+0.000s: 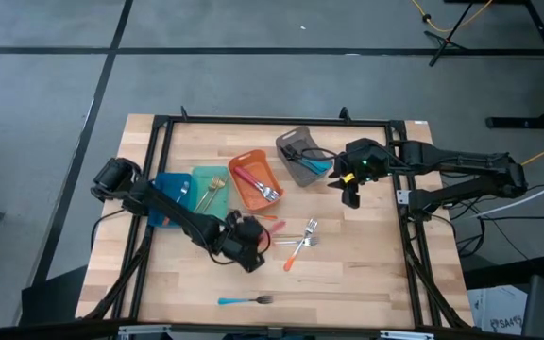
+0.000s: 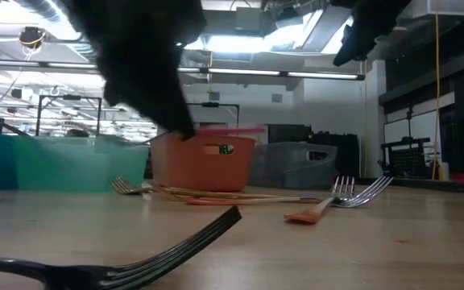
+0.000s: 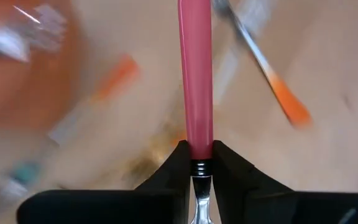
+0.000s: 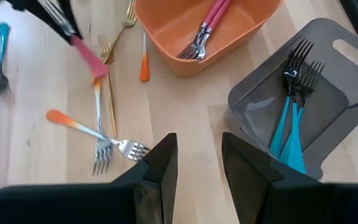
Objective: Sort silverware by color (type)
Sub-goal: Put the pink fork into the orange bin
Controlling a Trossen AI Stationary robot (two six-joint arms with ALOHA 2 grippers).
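My left gripper [image 1: 246, 242] is near the table's middle, shut on a pink-handled fork [image 4: 89, 59]. Its handle [image 1: 269, 218] sticks out toward the orange bin [image 1: 256, 179]. Three orange-handled pieces [image 1: 300, 242] and two gold forks [image 4: 109, 93] lie flat on the wood beside it. A blue-handled fork [image 1: 244, 300] lies near the front edge. Pink forks [image 4: 205, 28] lie in the orange bin, blue ones [image 4: 289, 124] in the grey bin [image 1: 300, 156], and two gold ones [image 1: 213, 192] in the teal bin [image 1: 206, 178]. My right gripper [image 4: 197, 168] hangs open beside the grey bin, holding nothing. My left gripper pinches the pink fork at its neck [image 3: 197, 163], where the pink handle meets the metal. The handle runs straight out beyond the fingertips [image 3: 178, 160], along the fingers, and the metal head lies back between them. The fork [image 2: 232, 129] is lifted clear of the table.
A blue bin [image 1: 170, 196] stands left of the teal one. A black frame [image 1: 272, 123] runs round the tabletop. Bare wood lies between the loose forks and the front edge.
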